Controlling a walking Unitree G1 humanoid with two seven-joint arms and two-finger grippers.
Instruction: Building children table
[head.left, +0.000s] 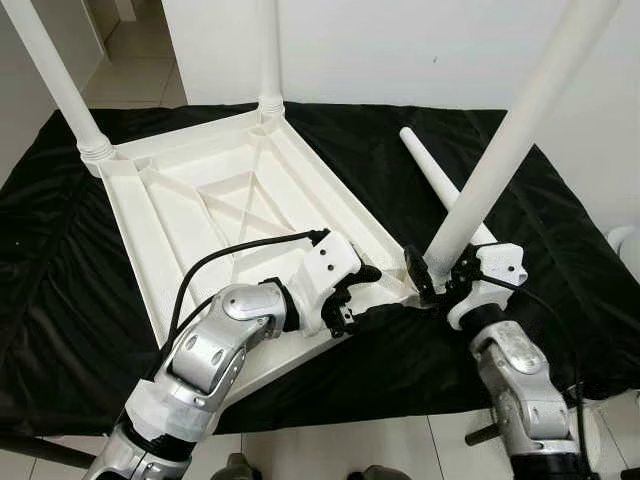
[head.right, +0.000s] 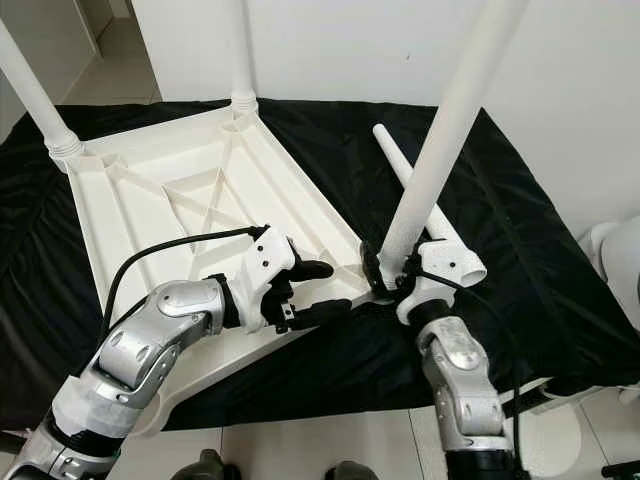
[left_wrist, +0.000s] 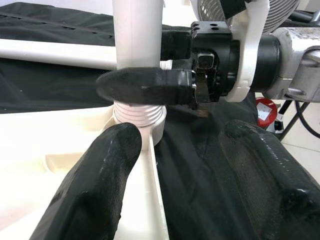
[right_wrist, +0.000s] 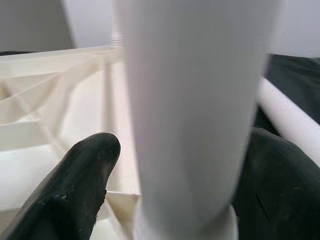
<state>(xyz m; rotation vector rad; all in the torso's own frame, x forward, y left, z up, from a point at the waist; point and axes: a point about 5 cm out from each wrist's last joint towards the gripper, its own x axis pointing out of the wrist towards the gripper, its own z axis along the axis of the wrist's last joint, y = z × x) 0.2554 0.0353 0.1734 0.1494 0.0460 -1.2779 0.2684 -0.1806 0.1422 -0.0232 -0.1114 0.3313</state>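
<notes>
Right gripper (head.left: 432, 278) fingers stand open around the white plastic leg (head.left: 500, 160) at the upturned white tabletop (head.left: 200, 200) corner; left gripper (head.left: 365, 292) released alongside. Risk: tilted leg cross-threads.

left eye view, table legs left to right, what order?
Far-left leg → back leg → loose leg lying on the black cloth → leg within the right claw.

We are seeing bright, even indoor light, sharp head views, and a table leg (right_wrist: 195, 120) blurring close up.
</notes>
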